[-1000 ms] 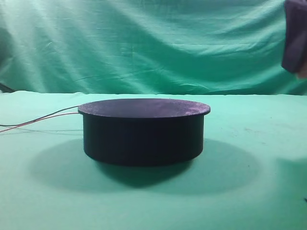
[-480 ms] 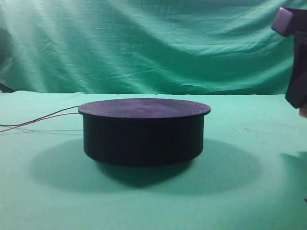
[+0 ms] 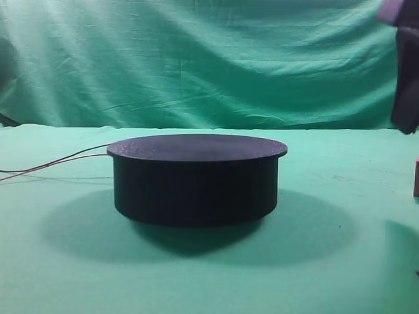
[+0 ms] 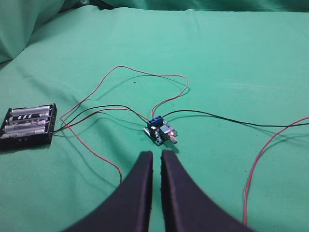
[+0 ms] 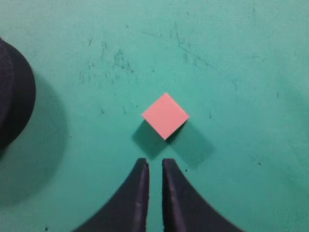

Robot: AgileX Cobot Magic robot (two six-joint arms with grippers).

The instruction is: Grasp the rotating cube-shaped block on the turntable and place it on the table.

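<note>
Green surface (image 5: 231, 58): cube-shaped block (image 5: 165, 116) deposited (off turntable (image 3: 196, 180)); right claw (image 5: 154, 166) nearly clenched, empty; placement judged complete.

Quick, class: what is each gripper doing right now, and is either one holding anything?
Left gripper: shut, holding nothing.
Right gripper: shut, empty; the cube-shaped block lies free on the table.
</note>
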